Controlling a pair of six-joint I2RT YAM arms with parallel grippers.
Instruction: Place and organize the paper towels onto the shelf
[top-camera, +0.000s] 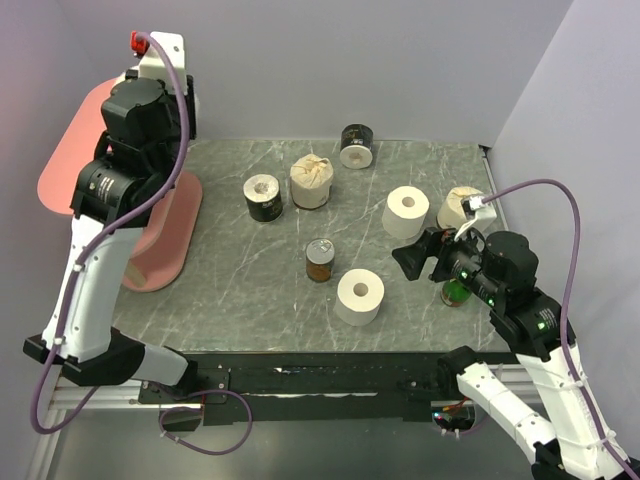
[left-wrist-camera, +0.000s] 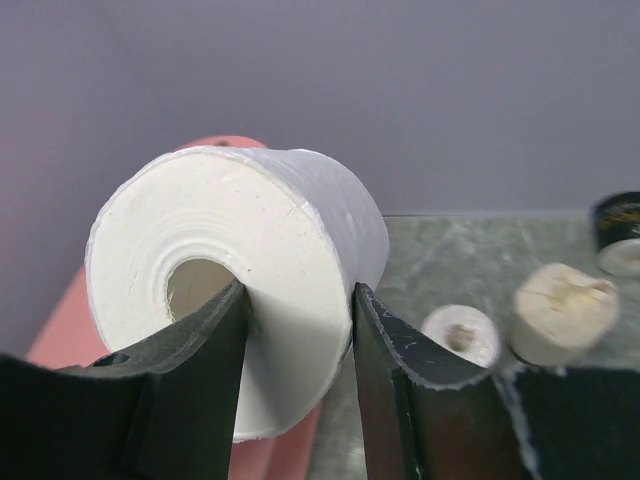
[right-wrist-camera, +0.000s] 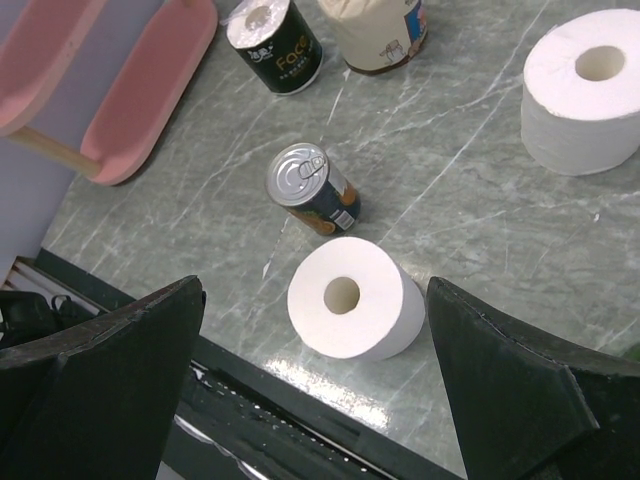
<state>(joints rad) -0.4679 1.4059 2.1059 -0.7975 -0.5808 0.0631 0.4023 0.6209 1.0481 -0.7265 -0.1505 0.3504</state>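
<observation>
My left fingers (left-wrist-camera: 195, 345) pinch a white roll (left-wrist-camera: 200, 225) through its core at the shelf (top-camera: 70, 150), ten o'clock on the table (top-camera: 230, 300); I should seat it flat, well in from the edge, before letting go; right fingers (right-wrist-camera: 110, 370) gape wide, empty.

Top external: hangs high behind the near edge, looks down and forward over the whole marble table (top-camera: 250, 290). Left wrist: rides raised, faces roughly level, sits very close on a white paper towel roll (left-wrist-camera: 260, 250), pink shelf (left-wrist-camera: 65, 320) behind. Right wrist: tilts steeply down near the table's front edge, shares the tin can (right-wrist-camera: 312, 190) and front white roll (right-wrist-camera: 355, 297) with the top view.
</observation>
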